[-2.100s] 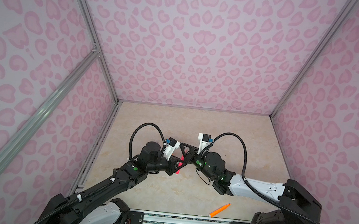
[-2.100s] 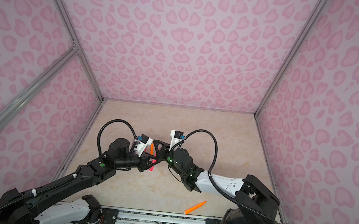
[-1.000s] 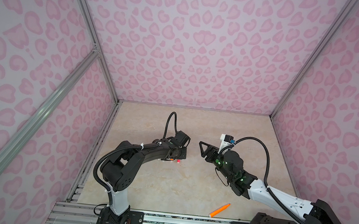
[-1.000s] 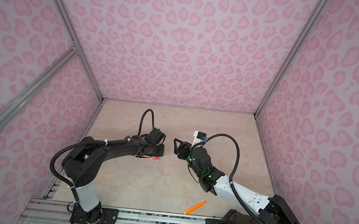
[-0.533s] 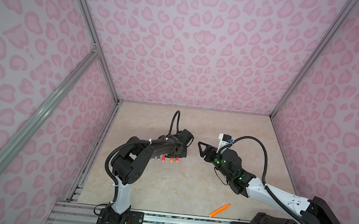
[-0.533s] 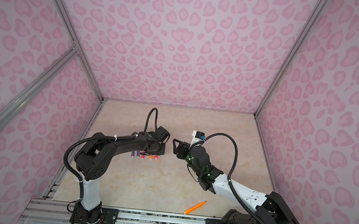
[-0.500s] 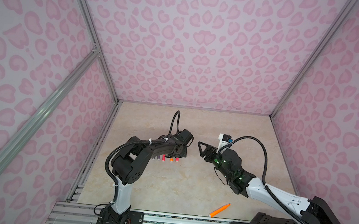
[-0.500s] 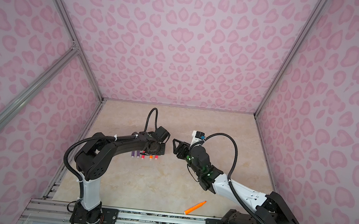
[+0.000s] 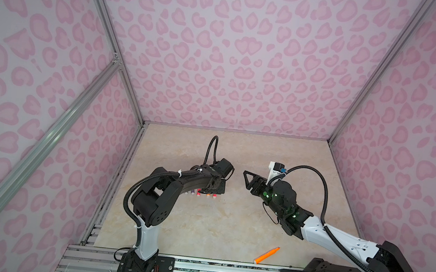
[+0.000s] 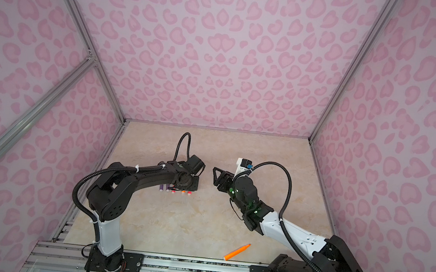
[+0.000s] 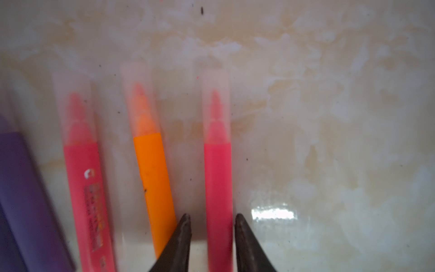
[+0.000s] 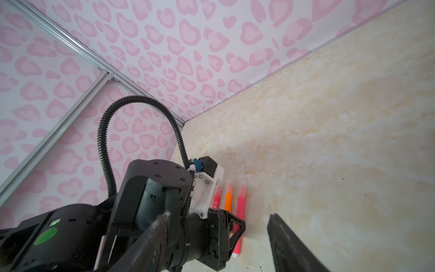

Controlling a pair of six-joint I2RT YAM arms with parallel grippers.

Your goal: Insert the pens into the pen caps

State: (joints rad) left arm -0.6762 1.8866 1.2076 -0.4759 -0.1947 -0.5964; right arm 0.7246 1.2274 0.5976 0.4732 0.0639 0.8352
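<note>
We list first the row of five capped marker pens, our landmark, lying flat on the glossy beige marble-patterned worktop. It holds two purple barrels, a pink-red one with print, an orange one and an end pink-red pen. All are slim, smooth plastic cylinders, each tapered tip sheathed in a clear tubular pen cap. The left gripper straddles that end pen with its dark pointed jaws narrowly parted and a gap showing on one side; we judge this a release, not a grip. The right gripper hangs just off the same end of the row, spread wide and empty. Sixth entry: a bare orange pen with pointed tip, well apart from the row, towards the arm bases. We reckon five of six done; the next move calls for fetching that pen and its cap, which we cannot find.
</note>
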